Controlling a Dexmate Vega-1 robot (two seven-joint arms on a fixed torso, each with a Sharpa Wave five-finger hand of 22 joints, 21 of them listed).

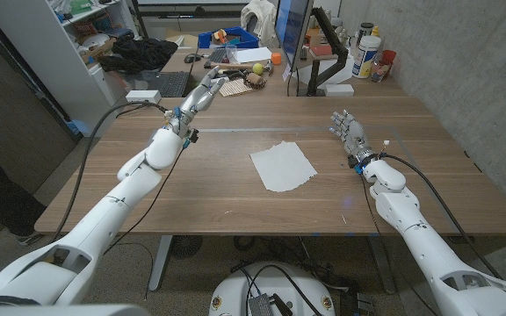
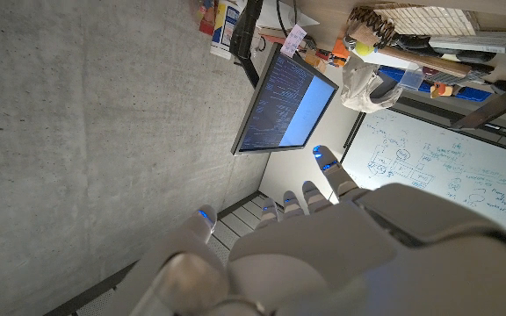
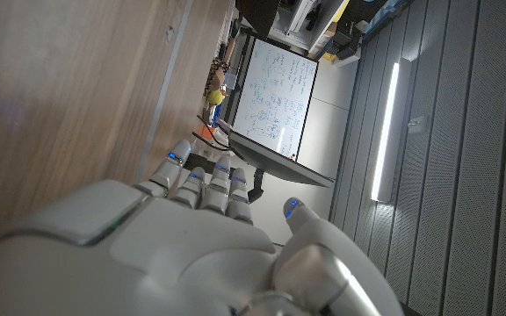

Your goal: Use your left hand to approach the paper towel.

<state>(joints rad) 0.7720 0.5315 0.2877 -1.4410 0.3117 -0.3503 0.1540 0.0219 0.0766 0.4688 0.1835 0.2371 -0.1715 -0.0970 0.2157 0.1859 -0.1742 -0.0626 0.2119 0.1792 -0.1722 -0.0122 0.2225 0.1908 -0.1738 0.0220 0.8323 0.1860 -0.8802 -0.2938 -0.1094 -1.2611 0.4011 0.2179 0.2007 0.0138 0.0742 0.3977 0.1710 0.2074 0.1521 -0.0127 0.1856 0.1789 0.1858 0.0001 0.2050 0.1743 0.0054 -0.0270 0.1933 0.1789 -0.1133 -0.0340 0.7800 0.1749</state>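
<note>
The left hand (image 1: 202, 93) was raised near the far left part of the wooden table (image 1: 191, 197), close to the back edge, its fingers (image 1: 211, 85) stretched out, slightly apart and holding nothing; the left wrist view showed the same hand (image 2: 323, 237) with fingers extended toward a monitor (image 2: 284, 110) and a whiteboard (image 2: 437, 167). Between that hand and the paper towel (image 1: 282, 166) lay a broad stretch of bare wood. The paper towel lay flat near the table's middle, slightly rotated, well apart from every edge and from both hands. To its right, more bare wood separated it from the right hand (image 1: 348, 132), which hovered above the table with fingers pointing forward, loosely apart and gripping nothing; the right wrist view showed that hand (image 3: 191, 237) with fingers reaching along the tabletop. Clutter, including a blue bin (image 1: 231, 39) and the monitor (image 1: 292, 35), sat beyond the table's far edge.
</note>
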